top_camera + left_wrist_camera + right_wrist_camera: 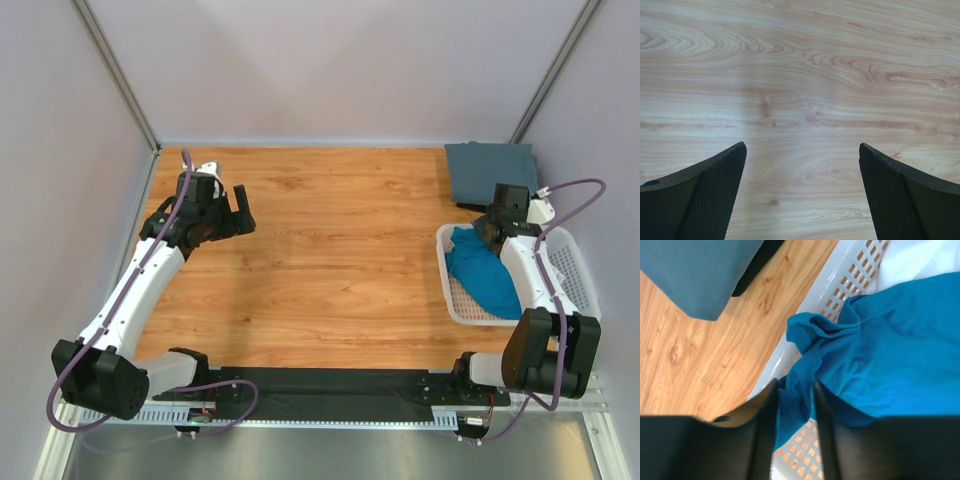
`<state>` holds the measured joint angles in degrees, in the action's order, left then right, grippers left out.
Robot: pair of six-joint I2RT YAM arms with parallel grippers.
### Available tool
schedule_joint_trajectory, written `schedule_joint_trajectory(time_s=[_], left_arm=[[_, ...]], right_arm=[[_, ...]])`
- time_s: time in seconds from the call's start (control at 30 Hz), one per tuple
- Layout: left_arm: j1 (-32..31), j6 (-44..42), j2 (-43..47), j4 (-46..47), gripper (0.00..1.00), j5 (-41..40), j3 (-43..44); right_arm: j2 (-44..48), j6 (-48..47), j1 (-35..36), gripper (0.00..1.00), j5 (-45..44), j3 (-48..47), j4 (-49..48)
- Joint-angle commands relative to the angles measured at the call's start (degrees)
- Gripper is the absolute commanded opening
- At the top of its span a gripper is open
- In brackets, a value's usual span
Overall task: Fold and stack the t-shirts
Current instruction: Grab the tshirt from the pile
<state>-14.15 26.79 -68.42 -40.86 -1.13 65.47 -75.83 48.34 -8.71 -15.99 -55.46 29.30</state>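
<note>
right gripper [795,386] is straddling a thin fold of the teal t-shirt [880,360], bunched in the basket [812,302], jaws partly open. likely risk: fold slipping free on lifting, or cloth dragging the basket. left gripper [802,147] is gaping, empty.

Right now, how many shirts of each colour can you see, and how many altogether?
Bright teal-blue cloth t-shirt, crumpled in the white plastic lattice basket: 1
Slate grey folded cloth t-shirt, on the table: 1
White cloth in the basket too, probably a shirt: 1
Total: 3
</note>
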Motion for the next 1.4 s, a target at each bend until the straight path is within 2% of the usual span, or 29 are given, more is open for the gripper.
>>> schedule_joint_trajectory(time_s=[0.0,0.07,0.27,0.37,0.4,0.43,0.63,0.77,0.87,0.9,1.07,1.1,1.2,1.23,1.3,1.37], left_arm=[[0.3,0.0,1.0,0.6,1.0,-0.5,2.2],[0.3,0.0,1.4,0.7,1.0,-0.7,1.9],[0.3,0.0,1.4,0.9,1.0,-0.1,1.7],[0.3,0.0,1.9,0.6,0.99,-0.6,1.6],[0.3,0.0,2.1,0.6,1.0,-0.6,1.6],[0.3,0.1,2.1,0.4,1.0,-0.7,1.6],[0.3,0.6,2.9,1.2,0.99,-0.6,1.0],[0.3,0.5,2.2,2.2,1.0,0.4,1.2],[0.3,0.2,1.7,2.8,1.0,0.8,1.6],[0.3,0.1,1.7,3.0,1.0,0.8,1.6],[0.3,0.1,1.9,3.2,1.0,0.8,1.4],[0.3,0.2,2.0,3.1,1.0,0.8,1.2],[0.3,0.2,3.0,3.2,1.0,0.8,1.0],[0.3,-0.1,3.6,3.1,1.0,0.8,1.1],[0.3,-0.2,4.4,3.0,0.99,0.8,1.1],[0.3,-0.5,5.8,2.9,1.0,0.6,1.2]], right_arm=[[-0.1,0.4,-0.3,0.4,-0.6,-1.8,-0.2],[-0.5,0.4,-0.3,0.45,0.0,-2.0,0.7],[-2.7,2.4,-0.3,0.45,2.3,-1.4,0.6],[-3.7,2.5,-0.3,0.34,3.0,-1.2,-0.5],[-3.8,2.6,-0.3,0.13,3.0,-1.3,-0.4],[-3.5,2.8,-0.3,0.0,2.8,-2.0,0.3],[3.4,1.1,-0.2,0.0,0.3,-5.0,3.2],[9.5,-2.2,0.0,0.0,0.9,-8.4,1.6],[10.9,-9.4,0.4,0.0,4.8,-14.0,-1.4],[10.4,-13.6,0.7,0.0,7.0,-19.0,-1.5],[4.6,-21.9,5.4,0.01,14.0,-34.2,-3.4],[3.5,-22.8,6.3,0.0,17.7,-36.6,-4.9],[-2.5,-26.1,8.4,0.01,24.6,-47.3,-5.1],[-6.7,-26.9,11.2,0.0,26.7,-55.2,-3.8],[-10.9,-28.4,13.4,0.01,31.6,-62.9,-0.8],[-15.4,-32.6,19.1,0.0,31.8,-70.5,-0.1]])
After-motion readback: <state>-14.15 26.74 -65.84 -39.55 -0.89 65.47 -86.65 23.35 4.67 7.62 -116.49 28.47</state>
